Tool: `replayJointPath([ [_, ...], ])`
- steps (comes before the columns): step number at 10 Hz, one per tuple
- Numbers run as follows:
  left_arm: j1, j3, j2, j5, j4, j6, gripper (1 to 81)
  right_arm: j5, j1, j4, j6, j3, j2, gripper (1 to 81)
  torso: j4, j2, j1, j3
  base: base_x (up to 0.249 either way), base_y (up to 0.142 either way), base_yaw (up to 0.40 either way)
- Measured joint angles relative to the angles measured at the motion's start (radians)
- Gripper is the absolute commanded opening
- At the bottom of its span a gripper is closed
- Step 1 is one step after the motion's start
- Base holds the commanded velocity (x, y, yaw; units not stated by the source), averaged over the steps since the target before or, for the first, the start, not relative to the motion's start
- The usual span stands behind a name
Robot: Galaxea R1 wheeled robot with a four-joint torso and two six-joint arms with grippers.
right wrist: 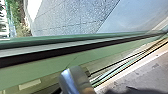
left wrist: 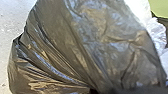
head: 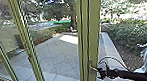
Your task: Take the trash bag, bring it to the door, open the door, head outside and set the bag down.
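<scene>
While your right gripper (head: 98,70) is at the metal door handle (head: 91,66), the trash bag (left wrist: 75,47) is close to your left wrist camera.
Dark, shiny and creased, the bag has folds drawn together at one place; you cannot tell how far open the left gripper is or whether it grips the bag, nor the right gripper's opening or hold. Beyond the green frame (head: 83,30) and glass lie sunlit paving (head: 57,53), then shrubs (head: 129,33) and trees (head: 54,9).
</scene>
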Motion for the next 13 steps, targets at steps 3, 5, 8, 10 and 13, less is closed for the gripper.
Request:
replayJointPath([
  [3,0.000,0.000,0.003,0.000,0.000,0.000,1.0,0.062,-0.024,-0.024,0.004,-0.010,0.005,81.1,0.000,0.000,0.000,0.000,0.000,0.000,0.000],
  [5,0.000,0.000,0.003,0.000,0.000,0.000,1.0,0.071,-0.029,-0.030,0.010,-0.014,0.009,81.1,0.000,0.000,0.000,0.001,0.000,0.000,0.000],
  [8,-0.002,0.000,0.003,-0.003,0.000,0.000,1.0,0.074,-0.022,-0.038,0.010,-0.014,0.008,81.1,0.000,0.000,0.000,-0.029,0.000,0.000,0.000],
  [10,-0.005,0.000,0.003,-0.007,0.000,0.000,1.0,0.092,-0.010,-0.045,0.000,-0.016,0.014,81.1,0.000,0.000,0.000,-0.082,0.000,0.000,0.000],
  [13,-0.011,-0.001,0.003,-0.007,0.000,0.000,1.0,0.083,0.001,-0.047,-0.005,-0.015,0.019,81.1,0.000,0.000,0.000,-0.098,0.000,0.000,0.000],
])
